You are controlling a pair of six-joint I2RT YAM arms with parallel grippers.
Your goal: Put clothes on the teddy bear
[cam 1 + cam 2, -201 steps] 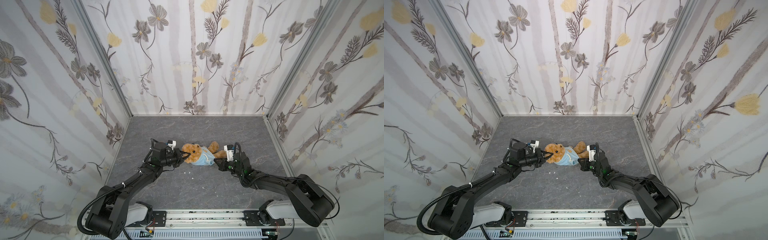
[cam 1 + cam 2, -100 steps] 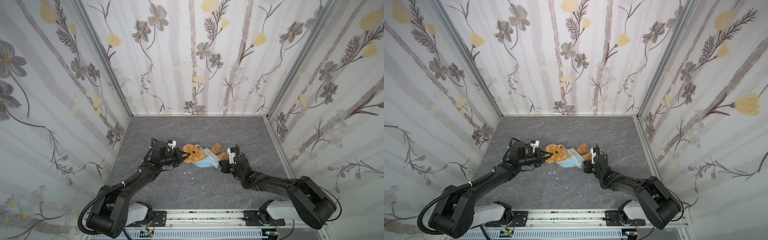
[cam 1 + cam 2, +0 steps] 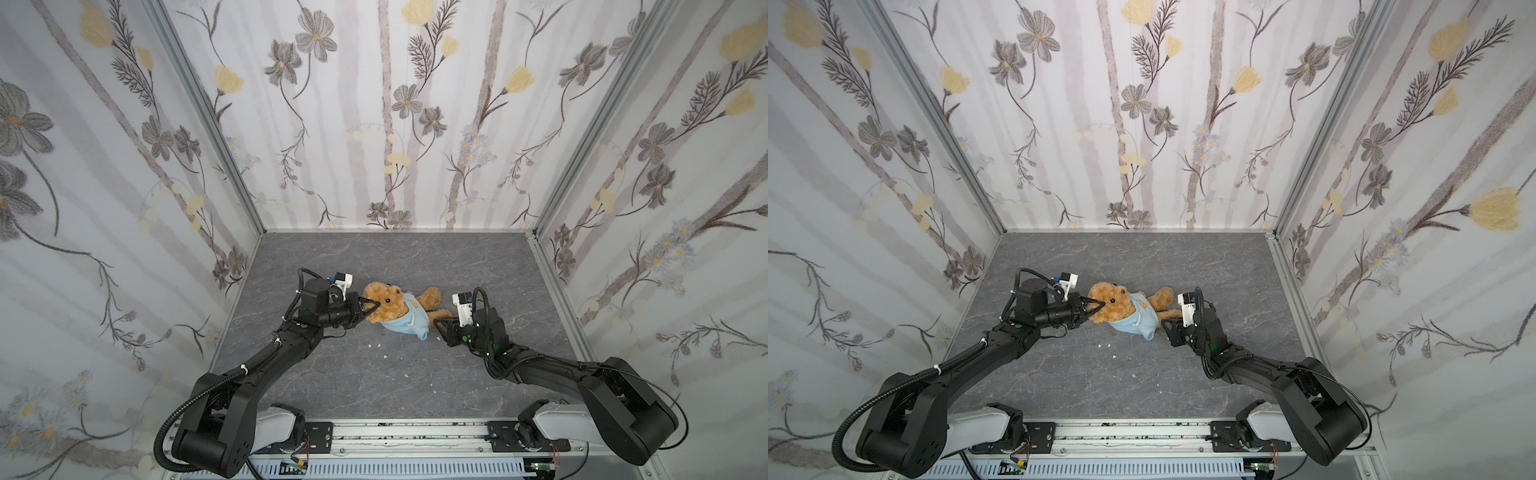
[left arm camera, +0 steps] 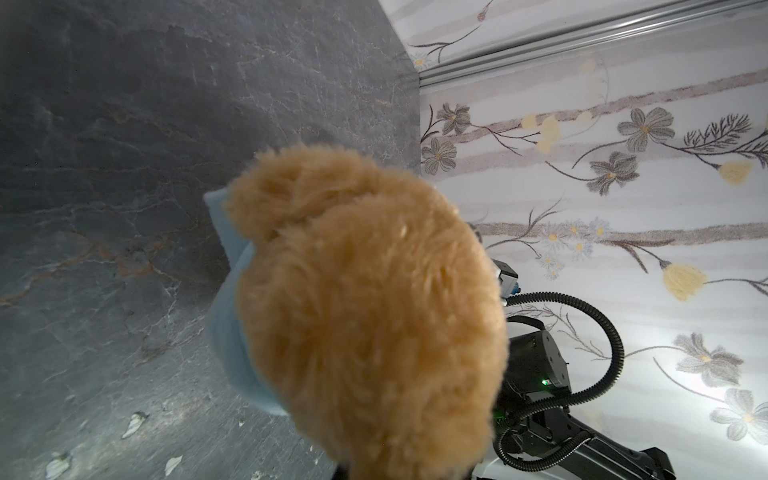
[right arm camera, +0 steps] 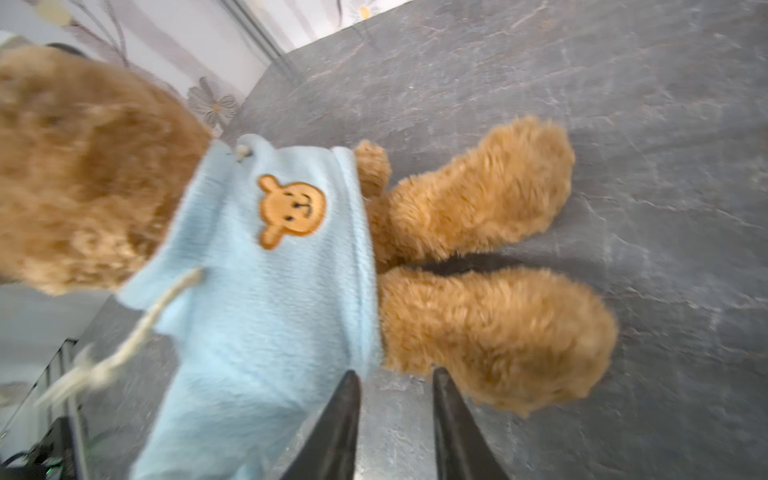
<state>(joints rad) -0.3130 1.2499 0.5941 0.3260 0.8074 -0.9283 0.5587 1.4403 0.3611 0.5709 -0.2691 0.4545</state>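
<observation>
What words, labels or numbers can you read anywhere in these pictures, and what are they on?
No text can be read.
White module on the right arm: dark print, too small to read.
Light-blue top: bear-face emblem only, no words.

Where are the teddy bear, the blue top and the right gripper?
teddy bear (image 3: pixel 386 304): a top view, head.
blue top (image 5: pixel 270 299): right wrist view, chest.
right gripper (image 5: pixel 395 374): right wrist view, between its fingers.
</observation>
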